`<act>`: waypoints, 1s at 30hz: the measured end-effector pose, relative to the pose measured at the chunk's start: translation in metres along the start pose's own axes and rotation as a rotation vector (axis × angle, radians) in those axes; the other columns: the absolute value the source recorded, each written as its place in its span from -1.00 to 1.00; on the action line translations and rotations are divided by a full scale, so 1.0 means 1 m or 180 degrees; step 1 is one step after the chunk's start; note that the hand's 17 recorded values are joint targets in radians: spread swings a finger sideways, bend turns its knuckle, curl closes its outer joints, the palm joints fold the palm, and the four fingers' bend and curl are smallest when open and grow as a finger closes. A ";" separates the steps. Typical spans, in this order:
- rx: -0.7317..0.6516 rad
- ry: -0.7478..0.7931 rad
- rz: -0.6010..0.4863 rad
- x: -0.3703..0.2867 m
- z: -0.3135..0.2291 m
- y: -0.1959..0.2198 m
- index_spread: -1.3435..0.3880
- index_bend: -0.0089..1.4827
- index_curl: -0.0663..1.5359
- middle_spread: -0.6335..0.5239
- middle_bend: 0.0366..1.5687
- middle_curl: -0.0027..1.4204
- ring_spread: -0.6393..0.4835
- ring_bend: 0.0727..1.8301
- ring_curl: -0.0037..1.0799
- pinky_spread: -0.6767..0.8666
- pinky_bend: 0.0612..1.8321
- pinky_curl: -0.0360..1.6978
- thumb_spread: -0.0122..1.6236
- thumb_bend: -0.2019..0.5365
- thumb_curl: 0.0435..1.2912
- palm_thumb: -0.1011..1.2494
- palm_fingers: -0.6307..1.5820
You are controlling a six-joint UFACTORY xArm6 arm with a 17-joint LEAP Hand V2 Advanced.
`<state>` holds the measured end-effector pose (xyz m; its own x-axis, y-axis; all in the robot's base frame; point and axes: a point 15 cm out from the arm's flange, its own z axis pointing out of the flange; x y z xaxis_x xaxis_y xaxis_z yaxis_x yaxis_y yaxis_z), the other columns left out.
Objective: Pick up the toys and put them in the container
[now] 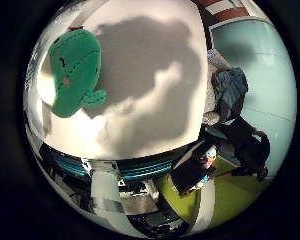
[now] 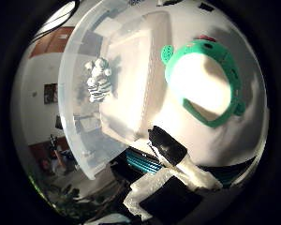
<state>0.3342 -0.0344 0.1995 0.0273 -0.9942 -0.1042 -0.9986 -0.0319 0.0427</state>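
A green plush toy [image 1: 75, 70] with a stitched face lies on the white table [image 1: 160, 60] in the little finger side palm view. The hand's shadow falls on the table beside it. In the thumb side palm view a clear plastic container [image 2: 136, 103] stands on the table. A small white and grey toy [image 2: 98, 80] is inside it. The green plush toy [image 2: 236, 89] lies on the table beside the container. My hand [image 2: 173, 159] is above the table with its fingers relaxed and holds nothing. Its white parts also show in the little finger side palm view [image 1: 108, 190].
The table's edge [image 1: 208, 95] runs past the plush toy's side. Beyond it are dark objects [image 1: 232, 90] and a pale floor. A yellow-green surface [image 1: 230, 195] lies lower down. Room furniture shows behind the container [image 2: 56, 94].
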 end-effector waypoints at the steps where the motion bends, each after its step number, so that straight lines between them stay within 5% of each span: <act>1: -0.0008 0.0001 0.0004 0.001 0.004 -0.002 0.14 -0.78 -0.59 0.20 -0.79 -0.55 0.54 -0.67 -0.53 0.50 -0.45 -0.62 0.44 -0.50 -0.51 0.03 -0.32; 15: -0.0322 -0.0030 0.0052 0.010 0.060 -0.007 0.15 -0.78 -0.59 0.16 -0.77 -0.54 0.52 -0.67 -0.54 0.50 -0.45 -0.63 0.44 -0.50 -0.51 0.03 -0.28; 20: -0.0340 -0.0020 0.0036 0.011 0.061 -0.006 0.17 -0.83 -0.64 -0.01 -0.66 -0.51 0.31 -0.38 -0.45 0.44 -0.41 -0.65 0.43 -0.51 -0.52 0.03 -0.10; 22: -0.0339 -0.0017 0.0031 0.011 0.060 -0.006 0.16 -0.79 -0.65 -0.12 -0.52 -0.47 0.11 -0.23 -0.41 0.27 -0.41 -0.66 0.42 -0.50 -0.52 0.04 0.05; 25: -0.0358 -0.0015 0.0020 0.010 0.058 -0.003 0.12 -0.78 -0.66 -0.30 -0.25 -0.35 -0.26 0.00 -0.30 -0.32 -0.17 -0.64 0.42 -0.48 -0.50 0.11 0.52; 27: -0.0363 -0.0017 0.0018 0.009 0.053 -0.001 0.10 -0.69 -0.59 -0.33 -0.13 -0.26 -0.34 0.08 -0.18 -0.58 -0.07 -0.57 0.40 -0.47 -0.48 0.19 0.62; 30: -0.0387 0.0029 0.0002 0.011 0.048 0.003 0.07 -0.43 -0.44 -0.31 0.08 -0.14 -0.37 0.17 -0.09 -0.69 0.05 -0.50 0.37 -0.48 -0.43 0.29 0.70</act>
<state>0.3290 -0.0404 0.1512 0.0277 -0.9951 -0.0953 -0.9857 -0.0430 0.1631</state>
